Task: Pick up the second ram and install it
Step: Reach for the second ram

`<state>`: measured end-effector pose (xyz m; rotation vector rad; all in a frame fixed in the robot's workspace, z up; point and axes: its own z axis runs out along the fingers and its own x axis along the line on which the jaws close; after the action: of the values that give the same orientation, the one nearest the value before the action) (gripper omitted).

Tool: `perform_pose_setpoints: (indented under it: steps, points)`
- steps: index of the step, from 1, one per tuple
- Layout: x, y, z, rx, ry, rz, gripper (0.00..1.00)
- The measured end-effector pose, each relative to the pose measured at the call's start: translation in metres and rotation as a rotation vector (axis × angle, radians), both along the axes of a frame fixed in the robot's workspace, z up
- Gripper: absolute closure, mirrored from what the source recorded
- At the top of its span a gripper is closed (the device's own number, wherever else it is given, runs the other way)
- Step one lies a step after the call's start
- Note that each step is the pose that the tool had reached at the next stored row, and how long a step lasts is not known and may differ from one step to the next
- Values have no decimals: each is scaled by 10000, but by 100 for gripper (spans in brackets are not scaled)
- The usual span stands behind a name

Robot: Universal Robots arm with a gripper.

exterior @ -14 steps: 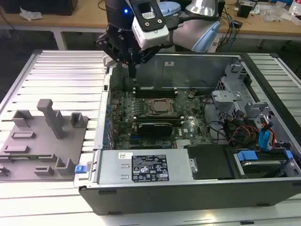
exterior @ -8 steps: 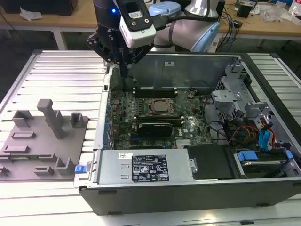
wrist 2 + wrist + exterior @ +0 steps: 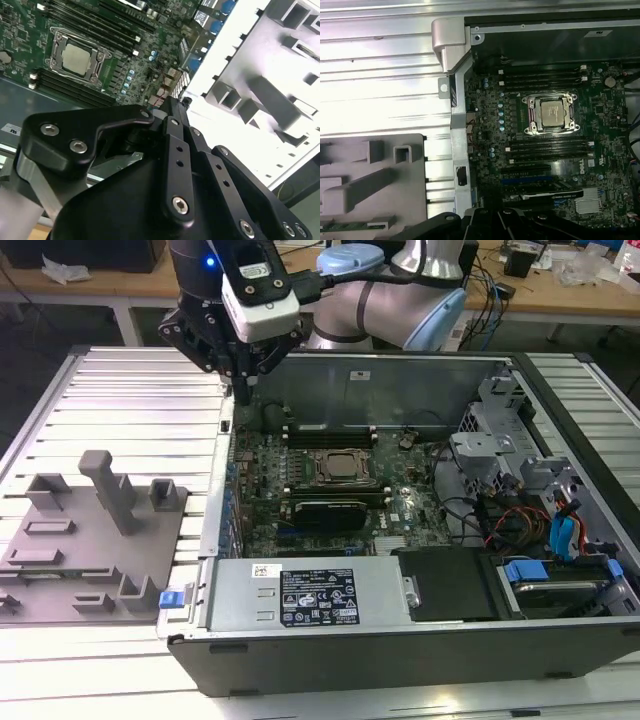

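- The pincer (image 3: pixel 241 389) hovers over the rear corner of the computer case (image 3: pixel 400 655), tips pressed together, carrying nothing.
- One green memory stick (image 3: pixel 350 226) seems to lie in the gray tray (image 3: pixel 415 200) on the counter (image 3: pixel 130 390).
- Judgement: not spread over its long edges.
- One processor socket (image 3: pixel 551 114), flanked by two slot banks.

holder tray (image 3: pixel 160 540) exterior view's left of case (image 3: pixel 400 650), socket (image 3: pixel 338 468) between slot rails (image 3: pixel 330 430)

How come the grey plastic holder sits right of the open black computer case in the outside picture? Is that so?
No. The exterior view shows the grey plastic holder on that view's left of the open black computer case, not its right.
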<state>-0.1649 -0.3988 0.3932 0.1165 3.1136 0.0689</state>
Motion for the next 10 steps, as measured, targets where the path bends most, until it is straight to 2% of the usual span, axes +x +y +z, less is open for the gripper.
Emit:
perform_pose_setpoints:
  steps: [3, 10]
  points:
    - [-118, 0, 0, 0, 0, -1, 89]
    - [-219, 0, 0, -1, 1, 0, 89]
